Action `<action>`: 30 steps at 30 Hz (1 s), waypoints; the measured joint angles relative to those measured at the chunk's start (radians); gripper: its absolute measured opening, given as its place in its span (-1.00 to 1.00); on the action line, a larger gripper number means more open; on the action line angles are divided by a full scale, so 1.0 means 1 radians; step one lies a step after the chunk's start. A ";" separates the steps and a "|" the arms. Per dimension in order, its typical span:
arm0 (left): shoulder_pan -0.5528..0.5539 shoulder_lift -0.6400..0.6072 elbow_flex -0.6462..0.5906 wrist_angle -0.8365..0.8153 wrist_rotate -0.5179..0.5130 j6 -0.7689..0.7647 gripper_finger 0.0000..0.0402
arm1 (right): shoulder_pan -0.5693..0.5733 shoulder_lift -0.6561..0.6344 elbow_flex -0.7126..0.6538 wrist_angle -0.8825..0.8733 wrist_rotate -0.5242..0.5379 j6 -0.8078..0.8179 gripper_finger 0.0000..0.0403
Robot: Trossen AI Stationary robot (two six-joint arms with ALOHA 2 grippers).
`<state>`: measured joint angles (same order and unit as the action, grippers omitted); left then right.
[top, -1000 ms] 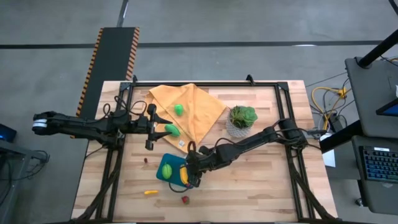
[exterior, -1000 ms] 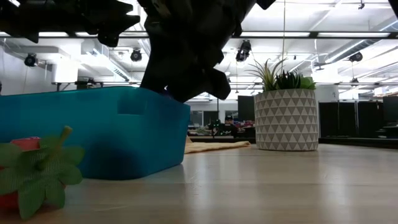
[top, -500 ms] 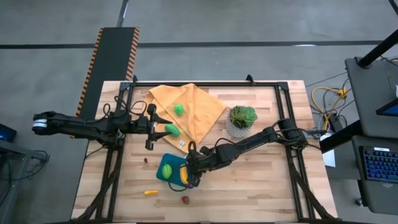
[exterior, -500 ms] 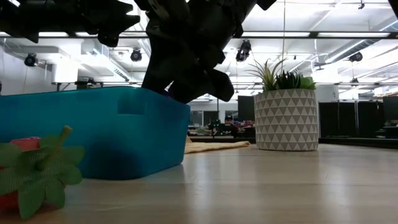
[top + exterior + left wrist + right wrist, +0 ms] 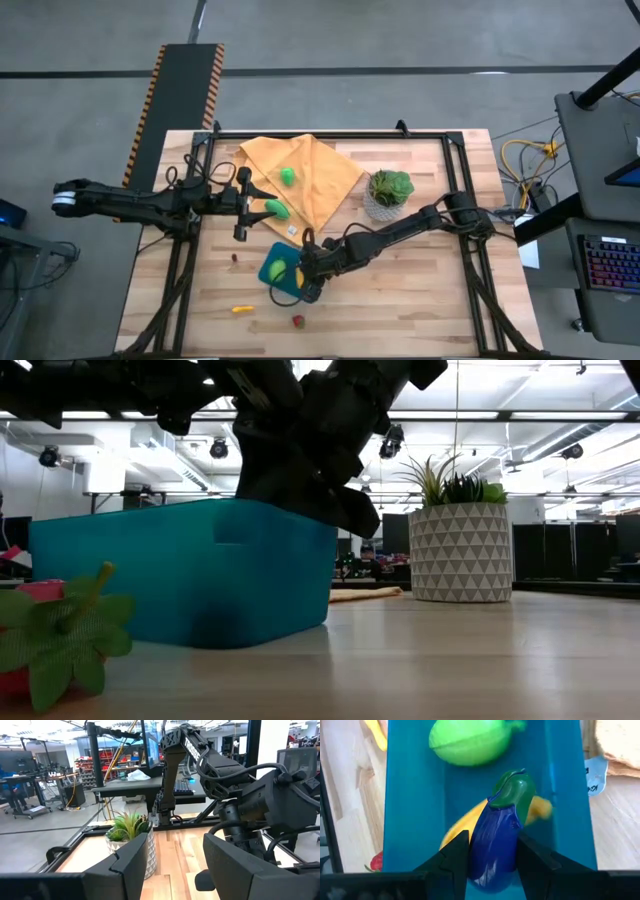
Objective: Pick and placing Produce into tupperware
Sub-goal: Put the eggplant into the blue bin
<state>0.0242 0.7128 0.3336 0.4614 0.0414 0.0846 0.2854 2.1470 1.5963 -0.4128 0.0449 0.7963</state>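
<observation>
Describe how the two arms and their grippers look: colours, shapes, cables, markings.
Both arms are dark, slim and jointed, with black cables looped along them. The left arm has a white band at its outer end; its gripper has flat, blunt black fingers. The right arm carries white TROSSEN lettering, seen in the left wrist view. The right gripper has the same broad matte-black fingers.

The eggplant [image 5: 496, 842] sits over the tupperware [image 5: 407, 810], apparently above the banana [image 5: 462, 826] lying inside it.
</observation>
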 joint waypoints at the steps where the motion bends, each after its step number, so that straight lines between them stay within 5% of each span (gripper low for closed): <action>1: 0.000 0.000 0.000 0.000 0.000 0.000 -0.11 | -0.002 0.000 0.000 -0.001 0.000 0.000 -0.37; 17: 0.000 0.000 0.000 0.000 0.000 0.000 -0.11 | -0.003 -0.004 0.000 -0.003 0.000 -0.011 -0.36; 30: 0.000 0.000 0.000 0.000 0.000 0.000 -0.11 | -0.003 -0.010 0.000 -0.003 0.000 -0.028 -0.03</action>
<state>0.0241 0.7128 0.3336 0.4618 0.0414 0.0849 0.2829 2.1374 1.5967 -0.4159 0.0446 0.7679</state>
